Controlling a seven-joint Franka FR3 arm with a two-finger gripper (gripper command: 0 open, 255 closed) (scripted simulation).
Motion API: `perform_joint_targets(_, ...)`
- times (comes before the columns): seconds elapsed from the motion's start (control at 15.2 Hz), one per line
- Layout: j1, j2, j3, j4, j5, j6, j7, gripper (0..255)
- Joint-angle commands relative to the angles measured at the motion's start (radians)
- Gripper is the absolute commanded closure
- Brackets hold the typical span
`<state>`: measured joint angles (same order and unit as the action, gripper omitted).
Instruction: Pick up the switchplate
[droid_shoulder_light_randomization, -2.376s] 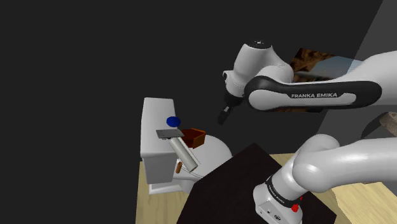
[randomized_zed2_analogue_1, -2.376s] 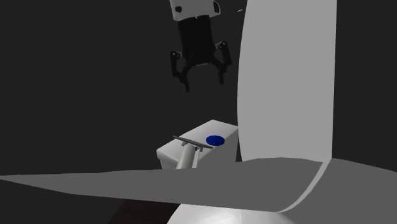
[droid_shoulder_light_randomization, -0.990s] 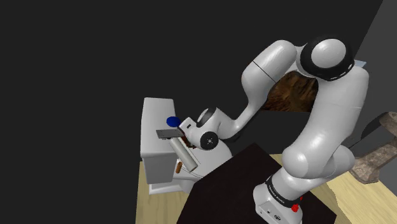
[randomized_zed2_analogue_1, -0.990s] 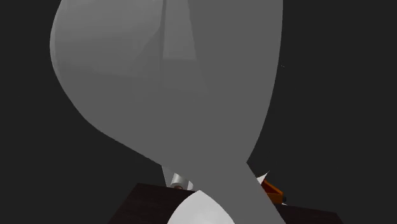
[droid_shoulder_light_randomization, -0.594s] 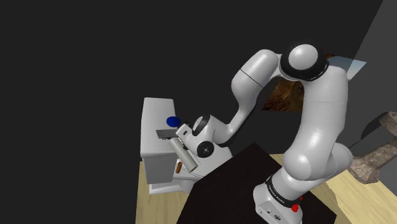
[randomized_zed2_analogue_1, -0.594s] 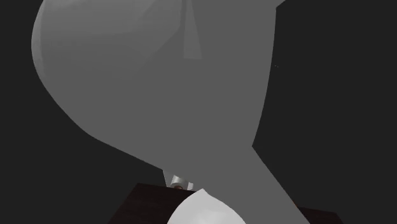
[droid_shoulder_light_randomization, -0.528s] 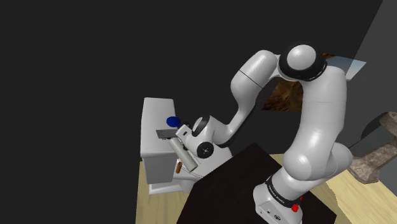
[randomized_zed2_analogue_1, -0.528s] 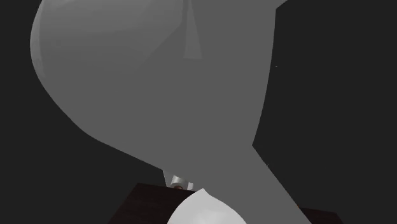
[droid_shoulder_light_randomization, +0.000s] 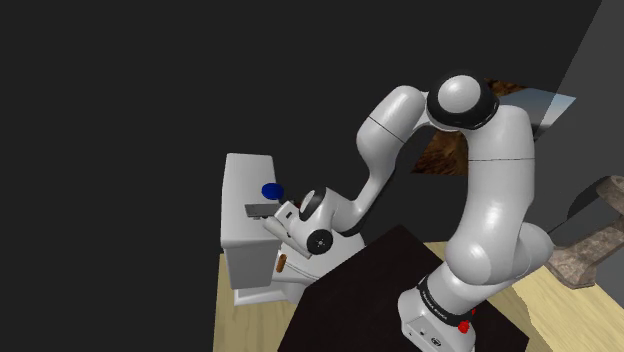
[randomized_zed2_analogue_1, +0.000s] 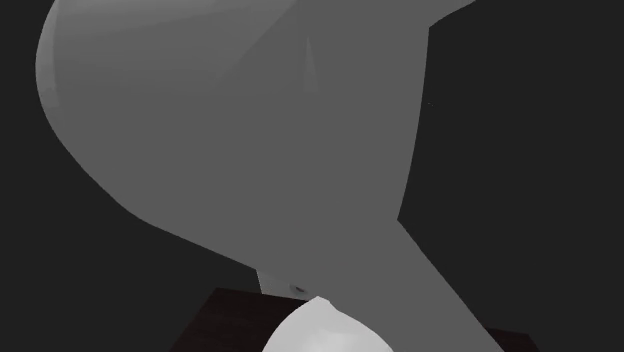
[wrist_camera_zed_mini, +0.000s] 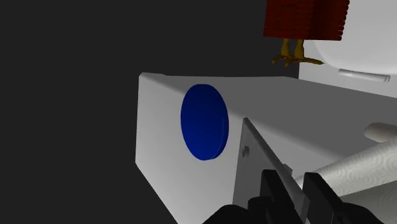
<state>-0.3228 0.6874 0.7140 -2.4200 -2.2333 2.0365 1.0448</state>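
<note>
Evidently the hand (wrist_camera_zed_mini: 299, 191) has drawn narrow, its two black fingers (wrist_camera_zed_mini: 277, 191) closed close on the thin edge of the grey switchplate (wrist_camera_zed_mini: 249, 167), which looks pinched between them. The plate sits on top of the white tank (wrist_camera_zed_mini: 159, 143), just beside a blue disc (wrist_camera_zed_mini: 204, 122) and resting against a pale roll (wrist_camera_zed_mini: 356, 173). I'd judge it light, stiff and smooth, so apt to slip or pivot. A hold near the middle of its long edge should be safest.
</note>
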Motion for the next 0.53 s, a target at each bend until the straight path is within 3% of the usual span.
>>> perform_joint_targets(0.0, 0.001, 0.002, 0.0, 0.0, 0.001, 0.001, 0.0, 255)
perform_joint_targets(0.46, -0.018, -0.035, 0.014, -0.013, 0.016, 0.023, -0.011, 255)
